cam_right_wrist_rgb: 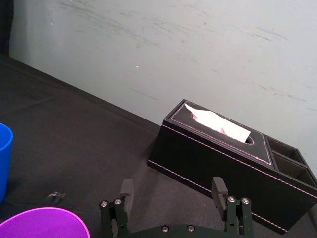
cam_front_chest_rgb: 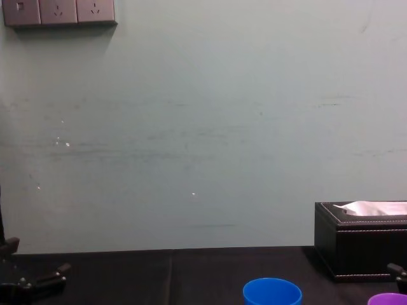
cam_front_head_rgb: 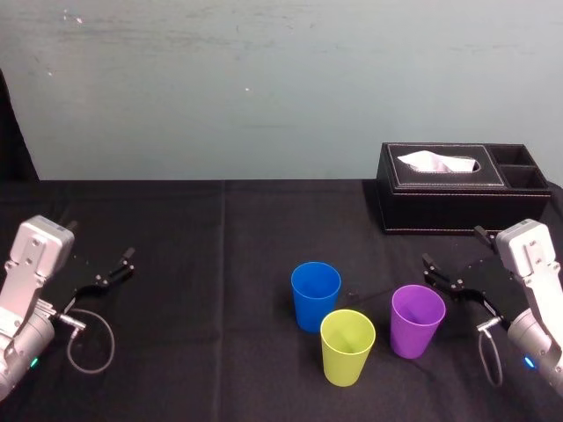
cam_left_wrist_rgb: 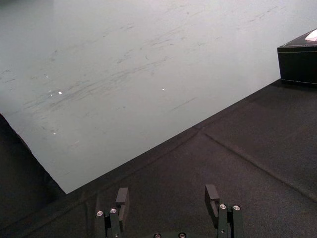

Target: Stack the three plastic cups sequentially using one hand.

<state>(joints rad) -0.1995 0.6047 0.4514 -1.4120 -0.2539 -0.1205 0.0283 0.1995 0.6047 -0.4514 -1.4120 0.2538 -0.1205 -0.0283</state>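
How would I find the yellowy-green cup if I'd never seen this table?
Start at the black tissue box at the far right of the table, then come toward the robot to three upright cups. The yellow-green cup is the nearest, standing between the blue cup and the purple cup.

A scuffed, pale blue-green wall [cam_front_head_rgb: 264, 88] is rising beyond the left gripper [cam_left_wrist_rgb: 167, 191] and right gripper [cam_right_wrist_rgb: 172, 183]. A black cloth-covered table [cam_front_head_rgb: 220, 246] is spreading beneath both, reaching the wall. A row of grey wall sockets [cam_front_chest_rgb: 58, 11] is sitting high above the left gripper.

No readable text, labels or numbers.
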